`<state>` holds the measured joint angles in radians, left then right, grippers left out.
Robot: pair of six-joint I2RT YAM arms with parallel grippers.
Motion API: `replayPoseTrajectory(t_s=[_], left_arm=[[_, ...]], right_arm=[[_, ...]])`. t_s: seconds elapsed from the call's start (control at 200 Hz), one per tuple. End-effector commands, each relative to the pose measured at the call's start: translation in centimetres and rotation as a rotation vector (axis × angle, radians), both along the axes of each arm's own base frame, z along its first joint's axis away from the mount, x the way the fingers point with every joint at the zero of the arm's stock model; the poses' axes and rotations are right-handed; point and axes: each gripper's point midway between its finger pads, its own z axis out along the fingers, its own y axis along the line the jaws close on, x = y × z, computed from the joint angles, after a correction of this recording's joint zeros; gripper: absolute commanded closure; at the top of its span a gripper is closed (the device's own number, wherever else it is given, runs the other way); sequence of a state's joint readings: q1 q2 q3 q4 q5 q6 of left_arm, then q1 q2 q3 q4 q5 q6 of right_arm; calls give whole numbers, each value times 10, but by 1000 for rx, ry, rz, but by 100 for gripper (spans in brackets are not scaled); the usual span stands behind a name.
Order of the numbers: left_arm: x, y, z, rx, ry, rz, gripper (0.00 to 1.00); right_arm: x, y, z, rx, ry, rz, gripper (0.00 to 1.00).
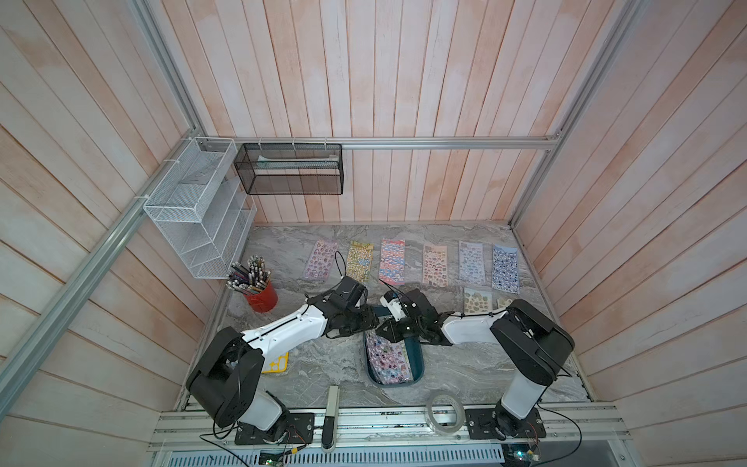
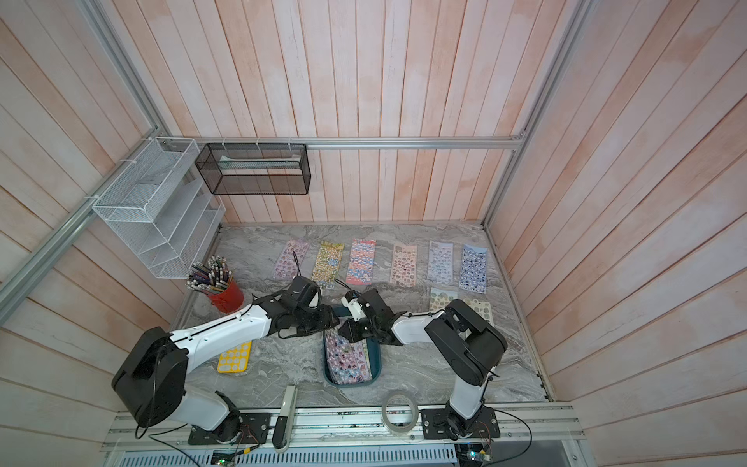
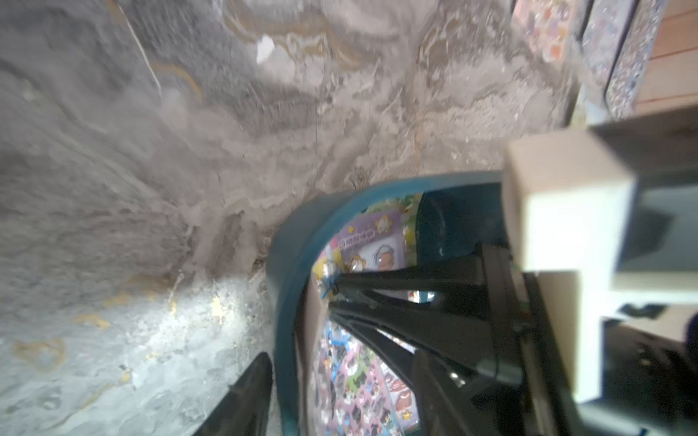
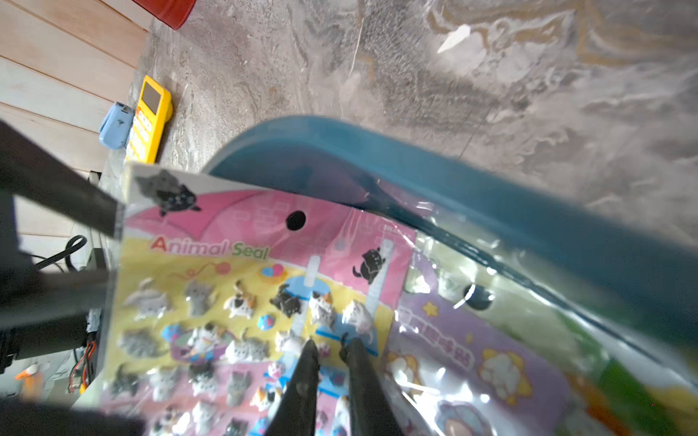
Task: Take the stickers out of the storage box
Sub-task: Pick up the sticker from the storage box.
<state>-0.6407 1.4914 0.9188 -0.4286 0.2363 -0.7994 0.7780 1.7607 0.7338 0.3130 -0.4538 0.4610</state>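
The teal storage box [image 1: 414, 356] [image 2: 375, 356] lies mid-table, and several stickers [image 1: 388, 360] are stacked in it. More sticker sheets [image 1: 392, 260] lie in a row at the back of the table. My right gripper [image 4: 332, 345] reaches into the box's far end. Its fingers are closed to a narrow gap on the pink and yellow cat sheet [image 4: 211, 302], whose end is raised over the box rim [image 4: 415, 162]. My left gripper [image 3: 340, 362] is open beside it. One of its fingers [image 3: 249, 396] is outside the box wall [image 3: 287, 264].
A red pencil cup [image 1: 262, 297] stands back left, below a white wire rack [image 1: 198, 210] and a black mesh basket [image 1: 289, 170]. A yellow calculator [image 2: 234, 356] lies under my left arm. A tape roll [image 1: 444, 410] and a grey tool [image 1: 331, 408] sit at the front edge.
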Motion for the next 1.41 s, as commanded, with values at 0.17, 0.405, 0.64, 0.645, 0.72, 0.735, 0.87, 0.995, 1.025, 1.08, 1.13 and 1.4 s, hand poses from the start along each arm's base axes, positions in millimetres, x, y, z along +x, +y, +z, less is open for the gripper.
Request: replayPoseTrajectory(t_s=[0.17,0.405,0.64,0.645,0.72,0.735,0.87,0.995,1.025,1.08,1.13,1.4], left_arm=[[31,21,26,110,-87,82,44],[30,20,14,143,-58,68,64],[28,7,6,145,-36,29,77],[27,7,6,145,-36,28,77],[28,4,7,139,-37,24,84],[28,3,7,139,-38,23,86],[28,2,8,139,-41,21,100],[28,3,10,139,-46,21,100],[28,2,11,135,-49,19,100],[29,0,17,119,-66,10,100],[31,-3,25,98,-90,1,100],[45,-14,85,-12,-282,-22,100]], right_arm=[[-23,-17,-23,-54,113,19,83],[-21,-18,-23,-60,117,13,84],[-19,-19,-22,-68,115,9,84],[-19,-19,-22,-67,115,9,84],[-18,-19,-22,-68,113,8,84],[-18,-19,-21,-68,113,8,84],[-17,-19,-22,-71,113,5,84],[-16,-20,-18,-71,104,-1,84],[-15,-20,-16,-71,98,-4,84],[-11,-20,-7,-71,76,-8,84],[-6,-20,5,-71,41,-17,83],[25,-32,77,-91,-190,-101,77]])
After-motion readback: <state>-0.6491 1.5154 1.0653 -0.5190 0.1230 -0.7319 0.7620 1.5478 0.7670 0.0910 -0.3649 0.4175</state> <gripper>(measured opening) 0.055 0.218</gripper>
